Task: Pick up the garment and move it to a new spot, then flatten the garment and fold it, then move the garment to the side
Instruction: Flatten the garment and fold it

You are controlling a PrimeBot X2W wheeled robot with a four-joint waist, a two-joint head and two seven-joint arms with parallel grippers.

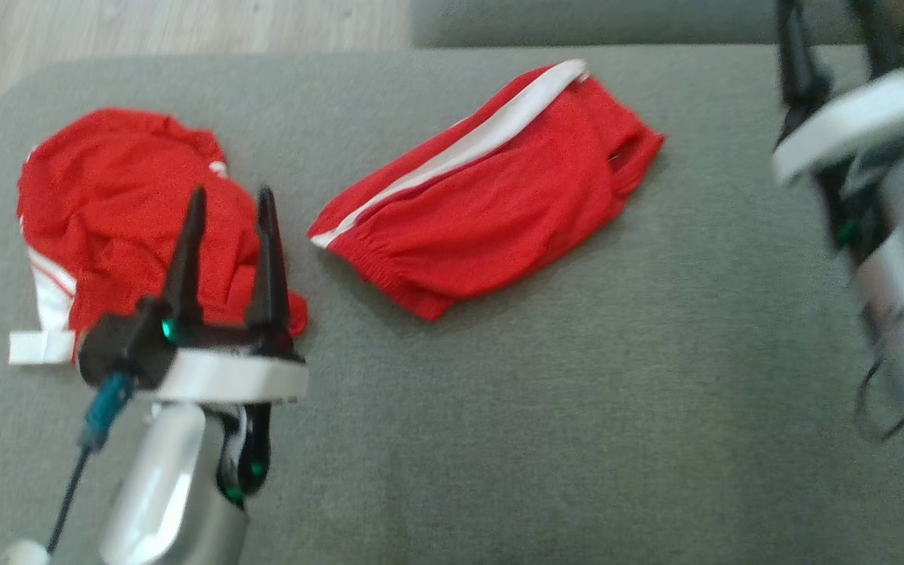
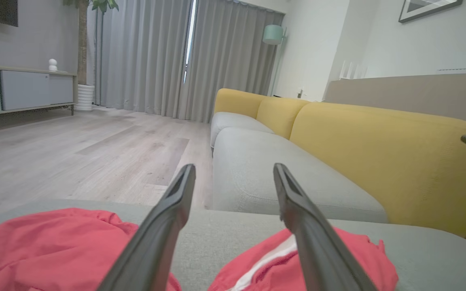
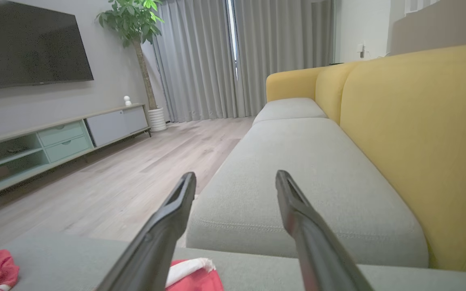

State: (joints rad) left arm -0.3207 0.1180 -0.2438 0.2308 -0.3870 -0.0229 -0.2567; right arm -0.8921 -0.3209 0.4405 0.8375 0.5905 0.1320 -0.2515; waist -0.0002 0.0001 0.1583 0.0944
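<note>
A red garment [image 1: 499, 196] with a white side stripe lies folded flat in the middle of the grey cushion [image 1: 577, 408]. My left gripper [image 1: 232, 195] stands open just left of it, fingers hovering over a second, crumpled red garment [image 1: 114, 204]. Nothing is between the fingers. In the left wrist view the open left gripper [image 2: 234, 169] has the crumpled garment [image 2: 51, 246] at lower left and the folded one [image 2: 350, 258] at lower right. My right gripper [image 1: 836, 35], blurred at the upper right, is off the cloth. The right gripper [image 3: 236, 177] is open and empty, with the folded garment's white-edged end [image 3: 190, 273] below.
The yellow sofa backrest [image 3: 419, 133] runs along the right. A further grey seat cushion [image 3: 297, 182] lies ahead across a seam. Wooden floor [image 2: 75, 157] lies beyond the cushion's left edge, with a low TV cabinet [image 3: 55, 137] and a potted plant [image 3: 136, 24] farther off.
</note>
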